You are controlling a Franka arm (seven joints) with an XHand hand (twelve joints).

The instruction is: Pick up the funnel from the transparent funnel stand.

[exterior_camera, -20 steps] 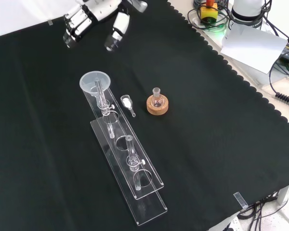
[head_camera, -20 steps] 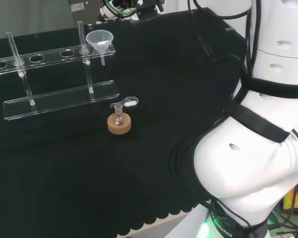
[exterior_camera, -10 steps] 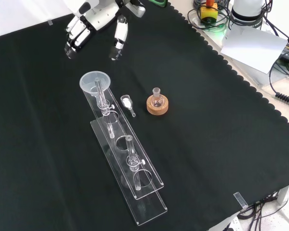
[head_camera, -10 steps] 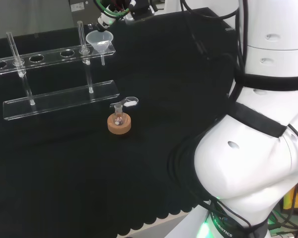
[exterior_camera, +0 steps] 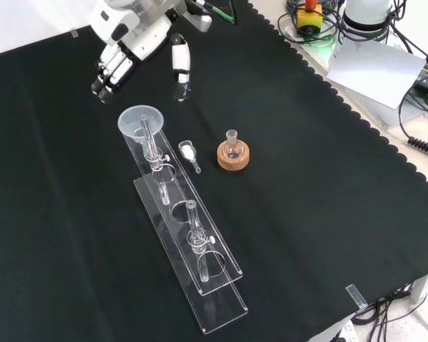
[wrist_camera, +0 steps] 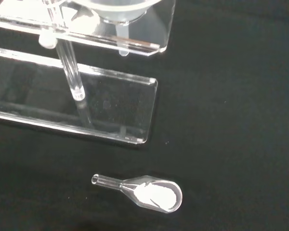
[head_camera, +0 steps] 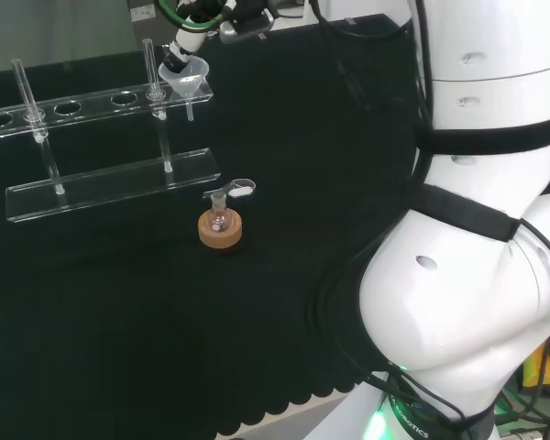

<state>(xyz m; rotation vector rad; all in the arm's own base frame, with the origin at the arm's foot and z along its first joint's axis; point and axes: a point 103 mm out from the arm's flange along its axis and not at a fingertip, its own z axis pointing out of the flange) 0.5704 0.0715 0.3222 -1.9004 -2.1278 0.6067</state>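
A clear funnel (head_camera: 188, 75) sits in the end hole of the transparent stand (head_camera: 110, 183). In the front view the funnel (exterior_camera: 140, 120) is at the upper end of the stand (exterior_camera: 200, 281). The black and white hand (exterior_camera: 132, 32) hangs just beyond it, apart from it. Its fingers (exterior_camera: 108, 71) and thumb (exterior_camera: 180, 68) are spread and point down either side of the funnel's far rim. In the head view a fingertip of the hand (head_camera: 183, 44) is just above the funnel's rim. The wrist view has the funnel's bowl (wrist_camera: 118, 9) close by. The hand is open and holds nothing.
A cork ring with a small glass flask (exterior_camera: 232, 153) stands right of the stand in the front view. A small glass scoop with white powder (exterior_camera: 189, 152) lies between them, also in the wrist view (wrist_camera: 151, 193). Two upright rods rise from the stand. The cloth's scalloped edge runs at right.
The hand has come down and nearer the funnel, its thumb swinging towards the funnel's right in the front view. The arm's links have shifted left in the head view. The ware has not moved.
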